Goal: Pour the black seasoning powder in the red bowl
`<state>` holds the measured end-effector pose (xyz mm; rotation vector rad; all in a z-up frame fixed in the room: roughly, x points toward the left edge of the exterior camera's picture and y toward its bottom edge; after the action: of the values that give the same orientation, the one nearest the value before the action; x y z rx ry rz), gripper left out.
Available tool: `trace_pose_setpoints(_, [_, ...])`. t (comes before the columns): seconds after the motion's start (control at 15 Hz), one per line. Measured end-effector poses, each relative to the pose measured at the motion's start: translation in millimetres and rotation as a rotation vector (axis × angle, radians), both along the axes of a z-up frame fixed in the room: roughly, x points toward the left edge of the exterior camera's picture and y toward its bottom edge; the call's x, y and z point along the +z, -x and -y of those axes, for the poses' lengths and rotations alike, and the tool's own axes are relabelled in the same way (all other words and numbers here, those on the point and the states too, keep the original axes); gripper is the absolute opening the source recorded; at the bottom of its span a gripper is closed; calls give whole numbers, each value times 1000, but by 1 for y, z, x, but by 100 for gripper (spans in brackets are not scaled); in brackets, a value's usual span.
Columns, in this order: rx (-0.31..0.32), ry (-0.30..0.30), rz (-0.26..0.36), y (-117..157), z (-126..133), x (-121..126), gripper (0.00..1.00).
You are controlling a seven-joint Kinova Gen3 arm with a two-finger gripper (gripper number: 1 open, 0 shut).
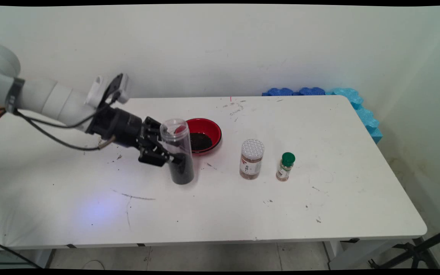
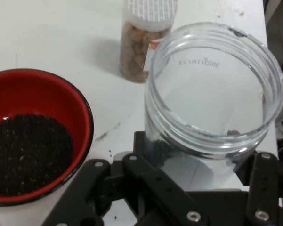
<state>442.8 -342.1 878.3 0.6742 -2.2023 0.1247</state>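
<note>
The white table [image 1: 319, 214] carries everything here, and the red bowl [image 1: 208, 131] near its middle serves as the landmark. Behind the table's far right corner, well away from the bowl, a row of blue foam blocks [image 1: 351, 98] lies against the wall.

The arm [image 1: 48, 100] reaches in from the side opposite the foam blocks, with black cables [image 1: 52, 135] hanging under it. Its gripper [image 1: 172, 156] is clenched around a clear open-topped jar [image 1: 178, 152], one finger on each side of the jar's wall. The jar stands just beside the bowl, on the bowl's near side toward the arm, about upright with its base at or just above the table; its bottom part is filled with dark grains. In the hand view the jar [image 2: 212, 94] shows its wide threaded mouth with no lid, and the gripper [image 2: 202, 188] linkage sits beneath it.

The bowl [image 2: 37, 94] has a black rim and holds a heap of dark grains [image 2: 28, 150] in its bottom.

Beyond the bowl, on the side away from the arm, a spice jar with a white perforated lid [image 1: 251, 159] stands upright, brownish contents inside; it appears in the hand view [image 2: 143, 42] above the clear jar. Farther still from the bowl, just beside that spice jar, stands a smaller bottle with a green cap [image 1: 285, 166].
</note>
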Motion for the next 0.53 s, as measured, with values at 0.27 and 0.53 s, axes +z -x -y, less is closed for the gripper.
trace_pose_setpoints(0.27, [41,-38,-29,-3,12,23,0])
trace_pose_setpoints(0.53, [146,-129,-95,-5,28,38,0])
